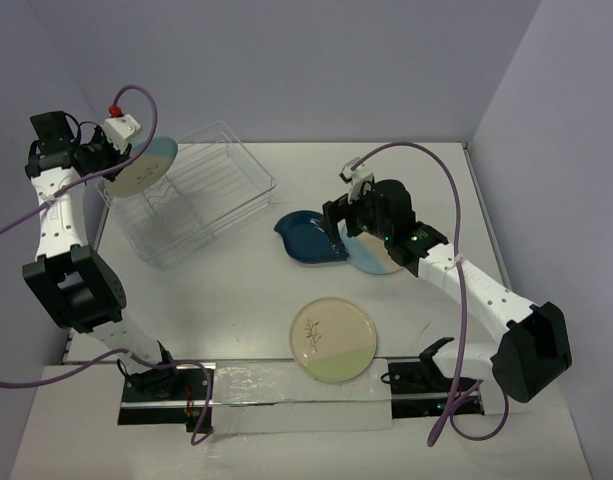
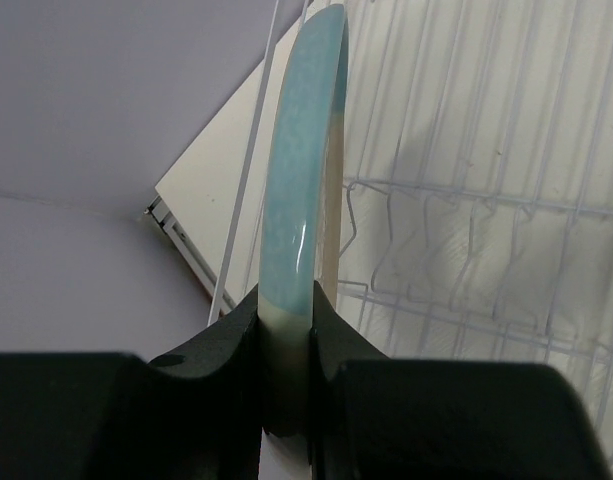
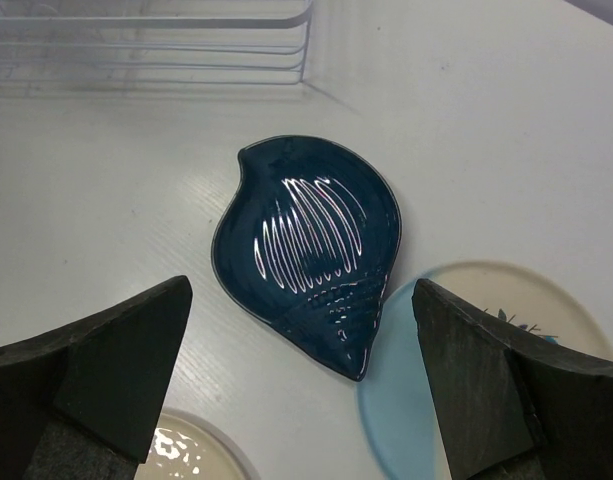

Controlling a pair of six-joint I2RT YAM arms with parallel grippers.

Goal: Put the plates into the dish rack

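Left gripper (image 1: 116, 158) clamps a plate at the dish rack (image 1: 201, 195); right gripper (image 3: 301, 290) hangs wide open over the table (image 1: 236, 295).

Top view: you see a white, matte table boxed in by plain lavender-grey walls (image 1: 286, 60). The clear dish rack sits at rear left, and the beige-and-blue plate (image 1: 143, 166) stands on edge at its far-left corner. Three plates lie flat: the dark-teal leaf plate (image 1: 308, 238), a second beige-and-blue plate (image 1: 371, 260) partly under the right arm, and the sprig plate (image 1: 334, 339) nearer the bases.
Left wrist: both pads (image 2: 236, 330) press the plate's rim, with rack wires behind.
Right wrist: the fingers (image 3: 116, 370) are spread wide and grip nothing. The leaf plate lies below, its tip meeting the second plate's rim.
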